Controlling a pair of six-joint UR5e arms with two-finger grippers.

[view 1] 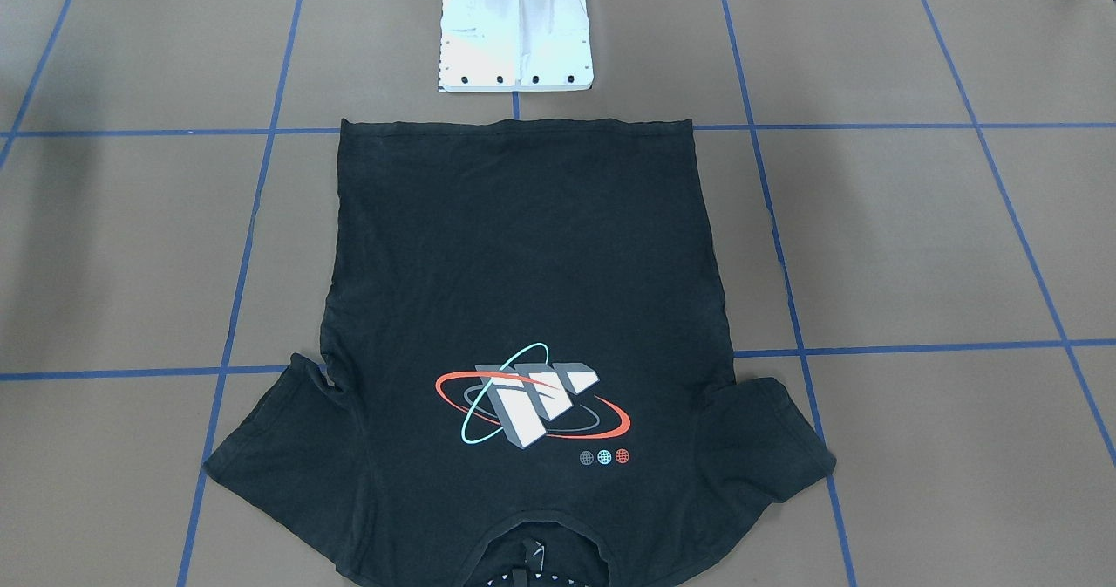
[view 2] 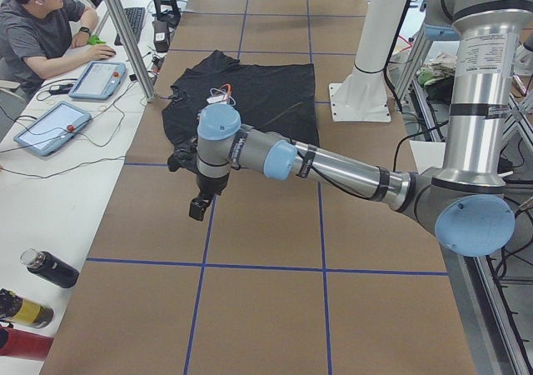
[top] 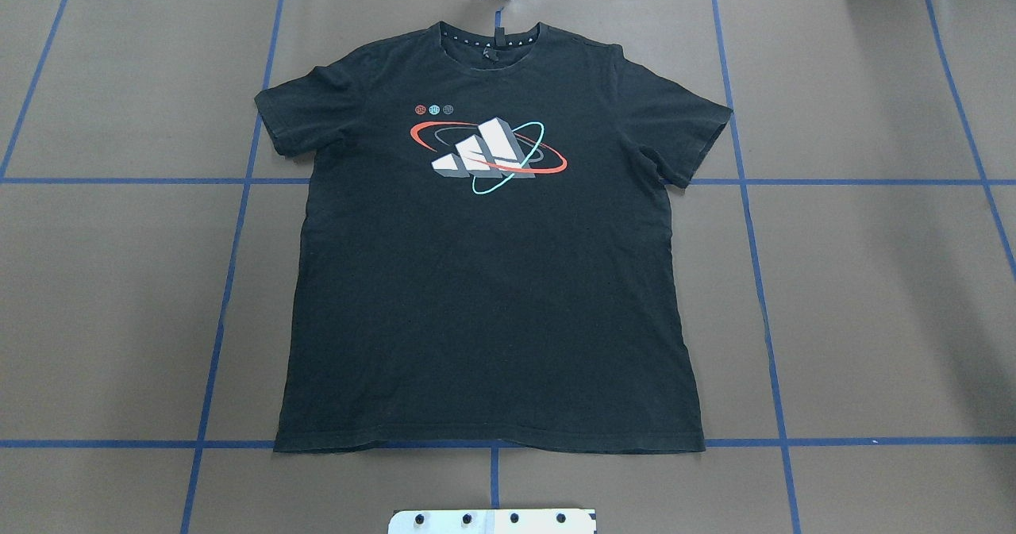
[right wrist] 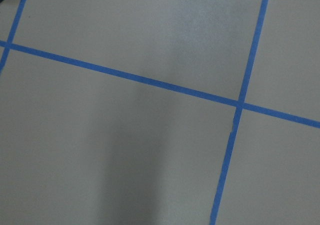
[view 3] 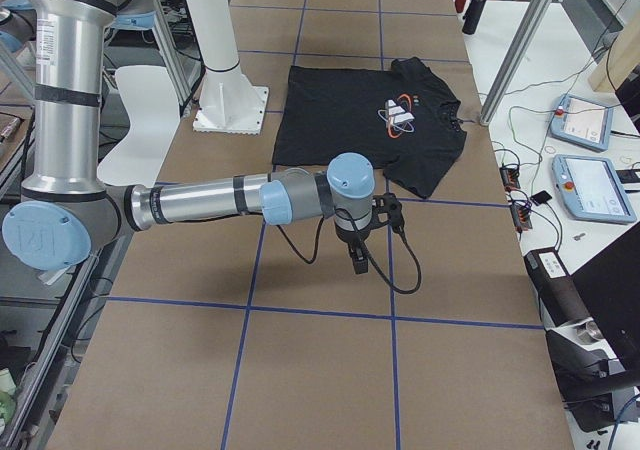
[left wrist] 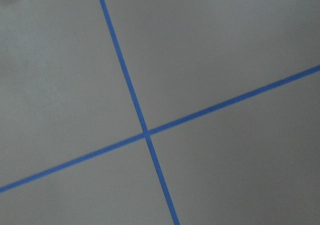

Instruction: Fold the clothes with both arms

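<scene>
- T-shirt [top: 492, 280]: flat on table [top: 873, 296], graphic up, sleeves spread, hem toward base [top: 492, 520], collar on the far side. No fold made yet.
- Left gripper [view 2: 198, 208], right gripper [view 3: 358, 262]: above bare table at opposite ends, clear of the shirt. Cannot tell whether they are parked or moving; the cloth lies unobstructed.
- Jaws of both: cannot tell; only side views show them.

The T-shirt [top: 488, 280] is laid flat at the middle of the surface [top: 873, 296], hem near the pedestal base [view 1: 514, 37], collar at the opposite edge. The left arm [view 2: 341, 168] and right arm [view 3: 200, 202] are over opposite ends.
</scene>
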